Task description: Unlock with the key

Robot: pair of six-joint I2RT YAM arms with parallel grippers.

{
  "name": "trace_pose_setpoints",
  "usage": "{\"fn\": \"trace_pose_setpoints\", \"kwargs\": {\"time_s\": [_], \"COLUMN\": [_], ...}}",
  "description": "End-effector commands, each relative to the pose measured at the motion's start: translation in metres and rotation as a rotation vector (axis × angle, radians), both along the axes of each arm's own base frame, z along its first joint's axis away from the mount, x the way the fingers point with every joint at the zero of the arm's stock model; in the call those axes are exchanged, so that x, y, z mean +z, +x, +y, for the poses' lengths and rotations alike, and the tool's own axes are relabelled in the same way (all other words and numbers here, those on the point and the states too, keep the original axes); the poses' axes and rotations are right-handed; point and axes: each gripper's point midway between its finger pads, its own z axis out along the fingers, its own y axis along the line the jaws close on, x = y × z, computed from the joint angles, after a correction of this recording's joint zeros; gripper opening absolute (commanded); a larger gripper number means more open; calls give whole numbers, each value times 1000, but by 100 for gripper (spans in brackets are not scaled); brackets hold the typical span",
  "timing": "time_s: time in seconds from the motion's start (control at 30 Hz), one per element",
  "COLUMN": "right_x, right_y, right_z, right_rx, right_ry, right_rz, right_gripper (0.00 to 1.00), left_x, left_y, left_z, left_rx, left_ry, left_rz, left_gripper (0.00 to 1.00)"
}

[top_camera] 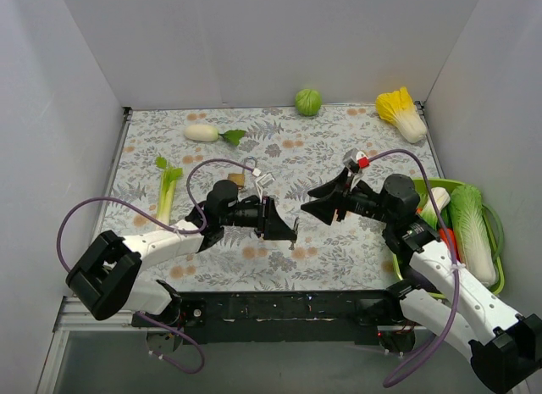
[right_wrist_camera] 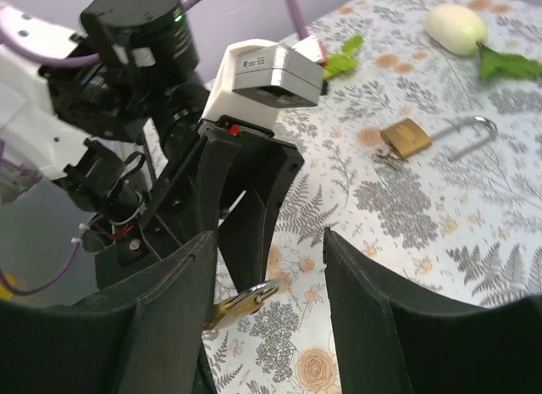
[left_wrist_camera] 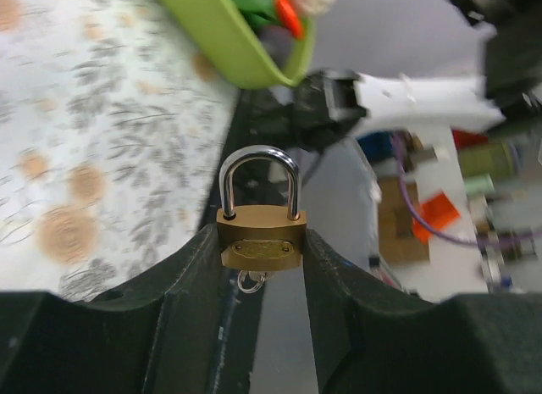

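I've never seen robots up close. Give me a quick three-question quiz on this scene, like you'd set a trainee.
1. True or false: the left gripper is clamped on a brass padlock whose shackle is closed.
2. The right gripper is: A) open, holding nothing; B) shut on a key; C) shut on a radish.
3. How many padlocks are in view?

Key: 1 true. 2 A. 3 two; the second padlock lies on the table.
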Motion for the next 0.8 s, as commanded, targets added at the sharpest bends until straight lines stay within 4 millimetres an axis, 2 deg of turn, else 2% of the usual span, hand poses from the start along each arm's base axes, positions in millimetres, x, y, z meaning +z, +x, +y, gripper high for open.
{"fn": "trace_pose_setpoints", "kwargs": {"time_s": [0.0,0.03,0.2,0.37,0.6,0.77], "right_x": [33,40,44,55,44,40], "right_y": [-28,-31,-40,-54,-73,-95], "right_z": [11,12,15,14,19,26], "right_rx": [222,246,330,398,535,630], "right_ry": [9,16,2,11,25,27], "right_rz": [-129,-148,-158,-189,-105,-73], "right_gripper": [62,62,61,62,62,63], "left_x": [56,58,64,60,64,64], "left_y": [-50,-53,-71,-80,-84,-85], "left_z": [8,9,22,29,32,33], "left_rx": [-438,-462,-579,-621,-674,-691], "left_ry": [-126,-123,-144,-148,-167,-171], "left_rz": [-135,-129,-88,-65,-64,-60], "left_gripper": [0,0,0,0,0,0]}}
